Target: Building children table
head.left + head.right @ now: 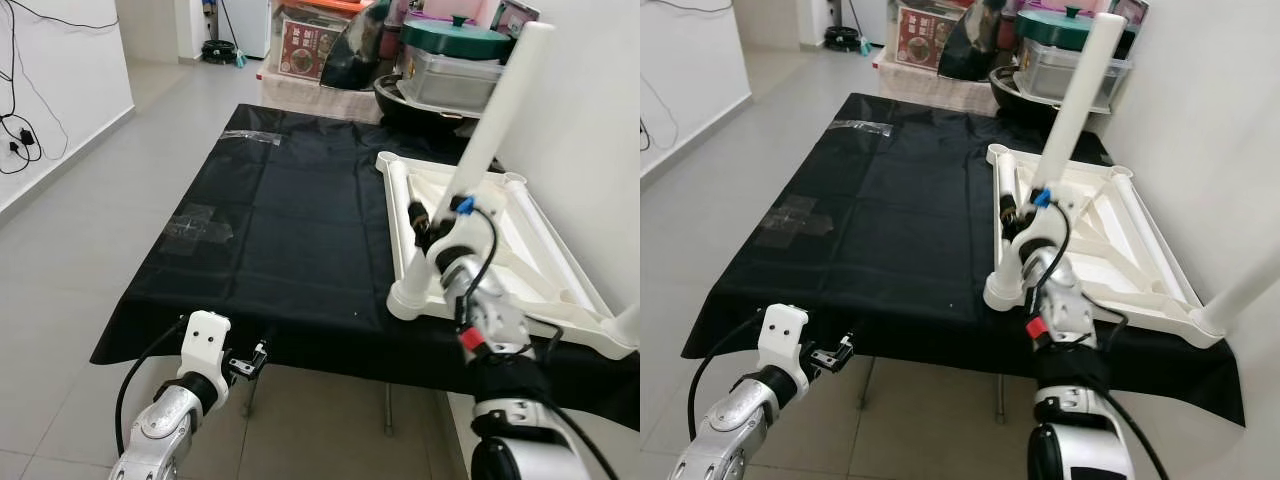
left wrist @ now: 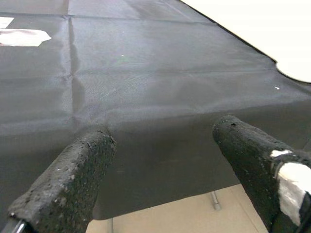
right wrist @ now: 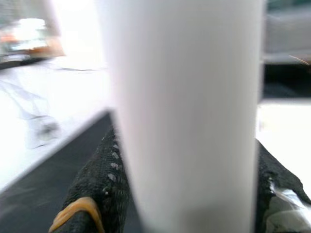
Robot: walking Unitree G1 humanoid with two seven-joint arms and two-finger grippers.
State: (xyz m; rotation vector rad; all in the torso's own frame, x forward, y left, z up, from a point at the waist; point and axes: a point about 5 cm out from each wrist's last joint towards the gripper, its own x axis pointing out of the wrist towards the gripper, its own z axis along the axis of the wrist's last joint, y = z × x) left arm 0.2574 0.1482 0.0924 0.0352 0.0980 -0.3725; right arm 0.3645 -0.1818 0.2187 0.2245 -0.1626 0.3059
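Leg (image 1: pixel 497 115) of white plastic, stiff, light, smooth, best gripped low, clenched in right pincer (image 1: pixel 432 222) above upturned tabletop (image 1: pixel 520 250) at desk's (image 1: pixel 290 230) 3 o'clock; left pincer (image 2: pixel 160 160) released.

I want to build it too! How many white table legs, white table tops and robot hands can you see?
White table legs: 4, one in the right hand, one at the corner, two lying in the table top
White table tops: 1
Robot hands: 2, left hand, right hand
Total: 7
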